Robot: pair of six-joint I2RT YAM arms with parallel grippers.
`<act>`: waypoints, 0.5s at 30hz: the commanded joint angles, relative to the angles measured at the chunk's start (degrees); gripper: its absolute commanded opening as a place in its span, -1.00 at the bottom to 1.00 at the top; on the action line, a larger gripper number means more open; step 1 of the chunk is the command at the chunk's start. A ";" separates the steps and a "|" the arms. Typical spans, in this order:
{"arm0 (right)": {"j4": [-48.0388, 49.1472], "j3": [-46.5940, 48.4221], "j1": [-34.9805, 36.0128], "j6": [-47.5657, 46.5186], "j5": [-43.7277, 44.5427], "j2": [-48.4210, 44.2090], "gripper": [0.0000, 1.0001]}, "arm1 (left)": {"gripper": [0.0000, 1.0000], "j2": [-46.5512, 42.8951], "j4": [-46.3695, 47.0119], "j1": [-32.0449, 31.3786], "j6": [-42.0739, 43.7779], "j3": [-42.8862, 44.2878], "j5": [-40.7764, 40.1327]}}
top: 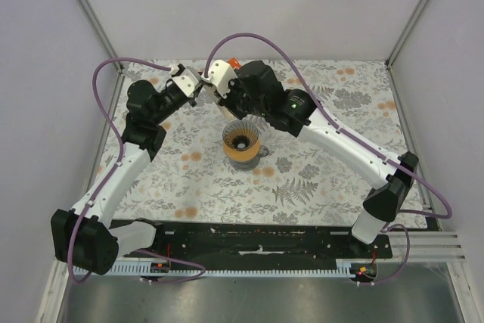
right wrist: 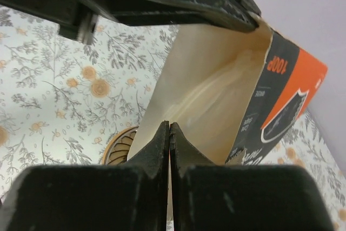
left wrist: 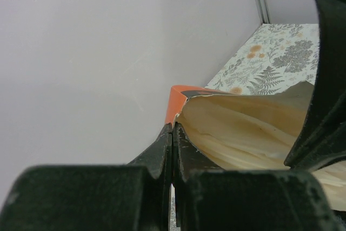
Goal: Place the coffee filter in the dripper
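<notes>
The dripper [top: 241,143], a grey ribbed cone in a tan round collar, stood upright and mouth-up near the middle of the counter [top: 325,179]. The filter could be seen in both wrist views.

Only one readable mark: on the orange carton [right wrist: 289,98], up at two o'clock in the right wrist view, orange characters "100P" sit upside down on its dark side panel. Below that run smaller white lines, down toward four o'clock, too small to read. The overhead and left wrist views show no legible text.
</notes>
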 commanded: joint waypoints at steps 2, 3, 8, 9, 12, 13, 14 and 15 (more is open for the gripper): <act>-1.87 2.72 -0.18 1.97 11.68 1.11 -0.97 | -0.96 -1.48 3.15 -0.25 -1.38 0.21 -0.53; -2.22 2.90 -0.18 2.06 12.66 1.55 -0.97 | -0.96 -1.56 3.15 -0.16 -1.64 0.21 -0.53; -3.63 3.60 -0.18 2.59 15.75 2.35 -0.86 | -0.96 -1.39 3.15 -0.25 -1.29 0.21 -0.35; -3.63 3.43 -0.18 2.33 13.57 2.00 -0.81 | -0.96 -1.39 3.15 -0.25 -1.29 0.21 -0.26; -2.76 1.59 -0.18 1.01 3.03 0.42 -0.71 | -0.96 -1.30 3.15 -0.16 -1.29 0.03 -0.44; -1.97 0.36 -0.09 0.84 0.91 -0.19 -0.68 | -0.96 -1.39 3.15 -0.25 -1.21 0.12 -0.44; -1.18 -0.69 -0.18 0.40 0.37 -0.98 -0.66 | -0.96 -1.39 3.06 -0.25 -1.03 0.03 -0.44; -0.39 -1.92 -0.18 0.05 -1.12 -1.60 -0.64 | -0.96 -1.47 3.06 -0.16 -0.94 -0.06 -0.53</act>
